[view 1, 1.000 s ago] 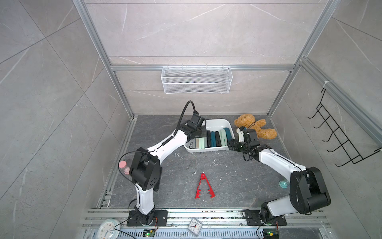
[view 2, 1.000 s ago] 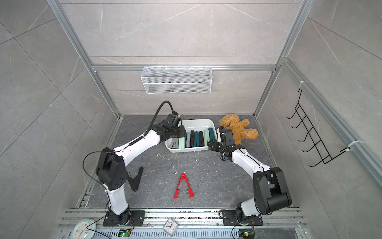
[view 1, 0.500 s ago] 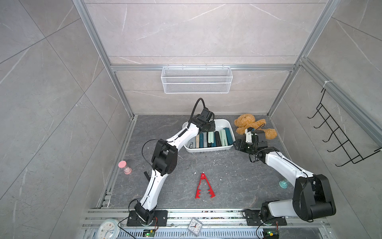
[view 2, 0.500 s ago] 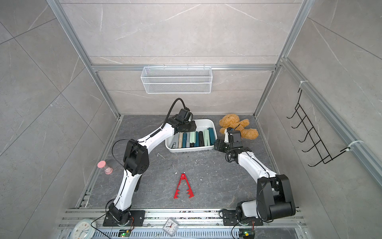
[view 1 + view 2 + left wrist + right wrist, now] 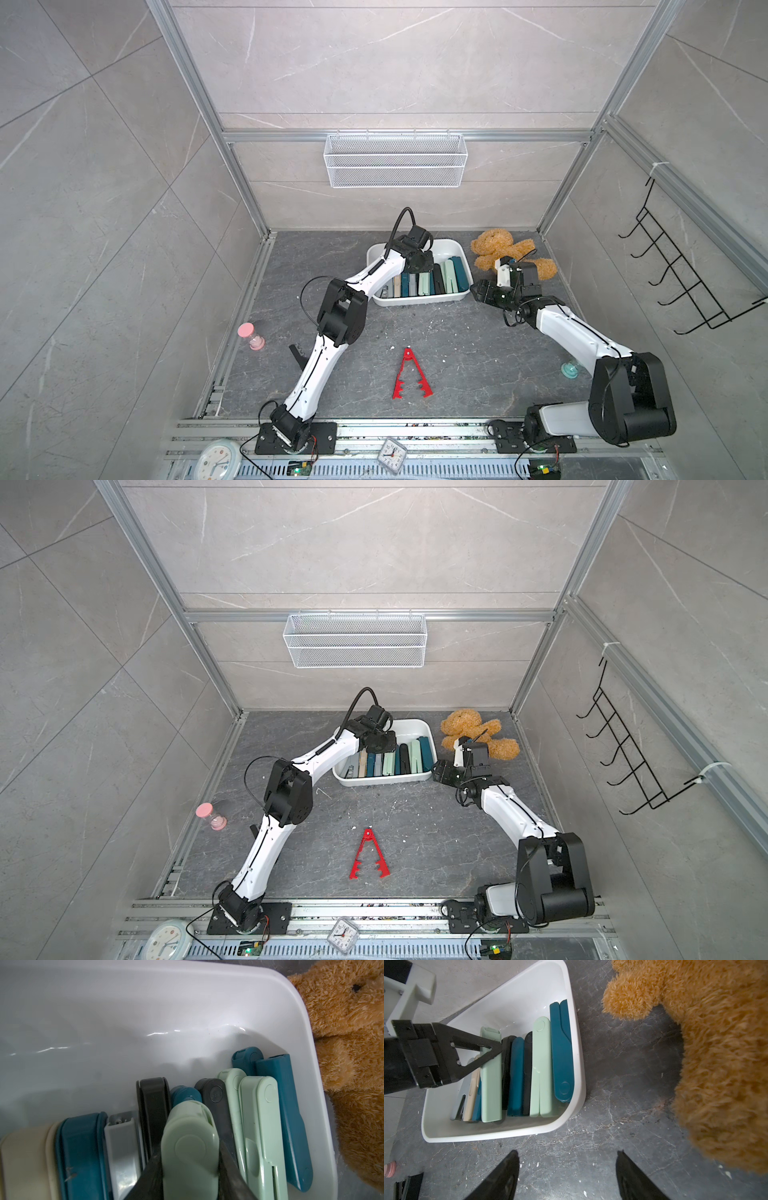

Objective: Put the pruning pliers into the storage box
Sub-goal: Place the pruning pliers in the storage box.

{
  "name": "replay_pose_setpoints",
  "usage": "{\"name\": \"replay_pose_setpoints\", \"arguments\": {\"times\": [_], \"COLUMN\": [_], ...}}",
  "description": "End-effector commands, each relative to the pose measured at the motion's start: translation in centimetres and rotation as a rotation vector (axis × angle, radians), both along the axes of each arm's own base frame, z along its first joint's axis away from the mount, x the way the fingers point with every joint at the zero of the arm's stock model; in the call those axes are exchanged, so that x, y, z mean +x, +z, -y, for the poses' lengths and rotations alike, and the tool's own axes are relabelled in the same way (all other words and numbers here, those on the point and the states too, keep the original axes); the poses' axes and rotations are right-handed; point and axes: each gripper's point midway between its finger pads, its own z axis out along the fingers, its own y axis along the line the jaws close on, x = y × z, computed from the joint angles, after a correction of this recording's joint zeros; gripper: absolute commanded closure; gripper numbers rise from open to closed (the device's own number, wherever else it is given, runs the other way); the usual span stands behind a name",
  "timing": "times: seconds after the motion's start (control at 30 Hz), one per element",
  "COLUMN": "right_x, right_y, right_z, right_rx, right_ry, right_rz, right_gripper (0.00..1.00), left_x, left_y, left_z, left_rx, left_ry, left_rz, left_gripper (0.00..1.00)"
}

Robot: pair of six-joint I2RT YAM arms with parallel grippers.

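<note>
Both top views: dark grey marbled floor [image 5: 478, 353], grey-tiled walls [image 5: 104, 208]; a toothed red V-shaped pruning plier [image 5: 402, 374] lies well apart from the white plastic storage box [image 5: 415, 300]. Left wrist: left gripper [image 5: 190, 1151] clamps a mint green plier [image 5: 187, 1126] inside it. Right wrist: right gripper [image 5: 566, 1153] parted, empty.
</note>
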Motion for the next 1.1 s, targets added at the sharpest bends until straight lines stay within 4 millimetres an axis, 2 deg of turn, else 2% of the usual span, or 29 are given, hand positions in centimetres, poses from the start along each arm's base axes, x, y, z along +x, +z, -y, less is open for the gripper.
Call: {"name": "replay_pose_setpoints", "arguments": {"times": [0.0,0.4,0.77,1.07], "right_x": [-0.4,-0.7,-1.1,-1.0], "right_y": [-0.5,-1.0,-1.6,-1.7], "right_z": [0.0,0.3,0.5,0.5], "right_rx": [0.025,0.038,0.059,0.071], "right_ry": [-0.008,-0.024,-0.036,-0.040], "right_rz": [-0.020,-0.032,-0.039,-0.042], "right_gripper": [0.26,0.26,0.26,0.26], "left_x": [0.3,-0.4,-1.0,-0.9], "left_y": [1.2,0.7,0.0,0.0], "left_z": [0.9,3.5,5.2,5.6], "left_rx": [-0.055,-0.205,-0.258,-0.268], "left_ry": [-0.009,0.003,-0.001,0.002], "left_rz": [-0.002,-0.097,-0.142,-0.145], "left_gripper": [0.99,0.98,0.96,0.80]}}
